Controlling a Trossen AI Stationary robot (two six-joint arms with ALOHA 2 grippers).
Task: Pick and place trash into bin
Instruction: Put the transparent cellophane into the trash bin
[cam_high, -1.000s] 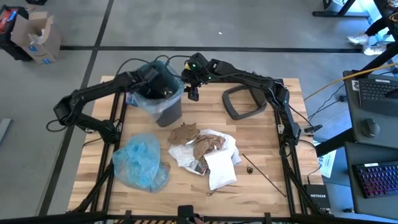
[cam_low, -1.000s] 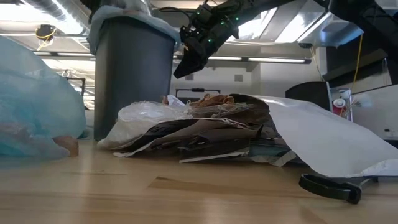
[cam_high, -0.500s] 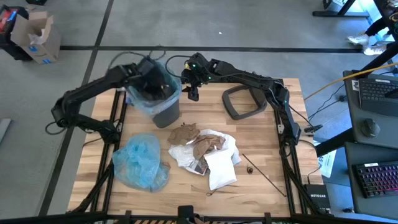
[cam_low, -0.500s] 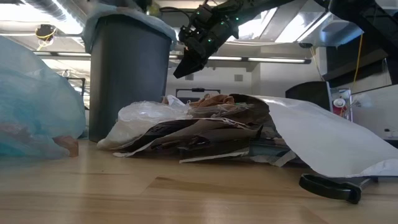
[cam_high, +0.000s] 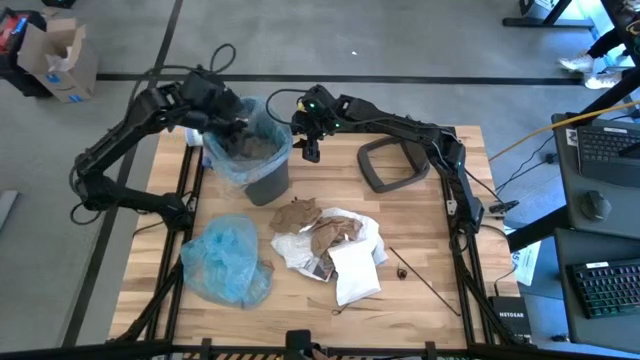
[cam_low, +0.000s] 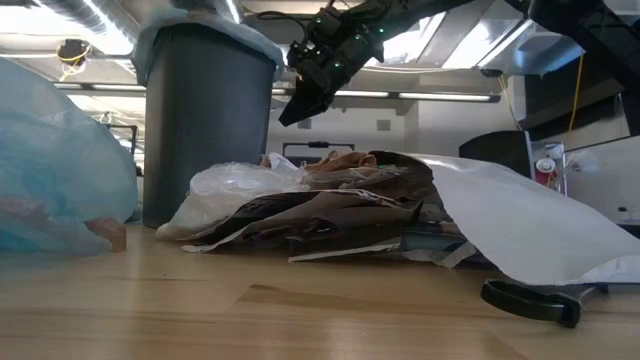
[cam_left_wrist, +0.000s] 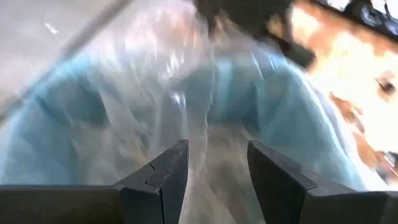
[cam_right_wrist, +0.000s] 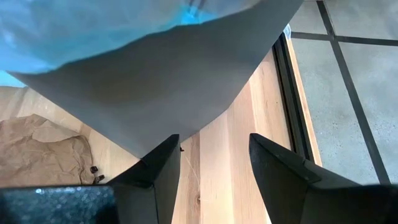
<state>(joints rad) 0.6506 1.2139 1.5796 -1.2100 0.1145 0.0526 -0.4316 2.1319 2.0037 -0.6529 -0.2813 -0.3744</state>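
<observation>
Next job, most likely: fetch a piece of trash (cam_high: 325, 240) from the heap in the middle of the counter (cam_high: 440, 200), just on the near side of the bin (cam_high: 268, 180). Left fingers (cam_left_wrist: 163, 180) part open, nothing in them, up over the far left rim of the bin. Right fingers (cam_right_wrist: 160, 171) part open too and empty, hanging just right of the bin. To do it well: lift clear of the blue liner (cam_left_wrist: 93, 106) first so as not to snag it. Then come down on one loose piece on top of the heap, like the brown paper (cam_high: 297, 215). Pinch it firmly and carry it high over the rim before letting go. Leave the grey lid (cam_high: 392, 162) alone. From above: the whole counter, both arms, a blue bag (cam_high: 228, 262) near left, thin sticks (cam_high: 430, 285) near right. From low down: only the heap, the blue bag, the bin's side and the right arm, no left fingers. From the left wrist: the inside of the liner, blurry. From the right wrist: the bin's grey wall, close by.
</observation>
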